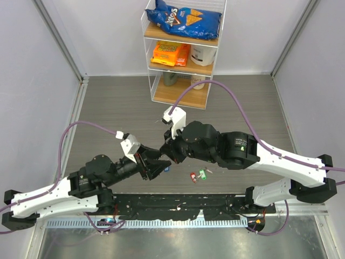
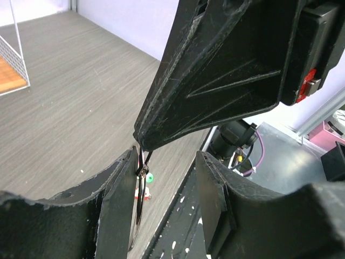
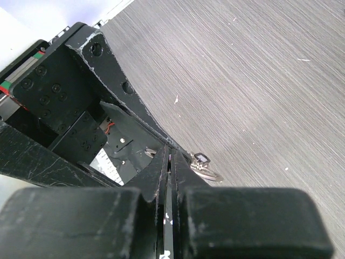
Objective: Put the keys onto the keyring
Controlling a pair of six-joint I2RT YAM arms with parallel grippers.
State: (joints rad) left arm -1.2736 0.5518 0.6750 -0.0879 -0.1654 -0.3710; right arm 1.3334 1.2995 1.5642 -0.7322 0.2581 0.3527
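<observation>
Keyring pinched in right gripper's closed tips, hanging along left gripper's inner finger edge, its jaws apart, keys near table's front edge.

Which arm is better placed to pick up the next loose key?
Probably the left. The left gripper stands open and empty, while the right gripper is shut on the keyring and should keep it. The red key and green key lie loose nearby.
</observation>
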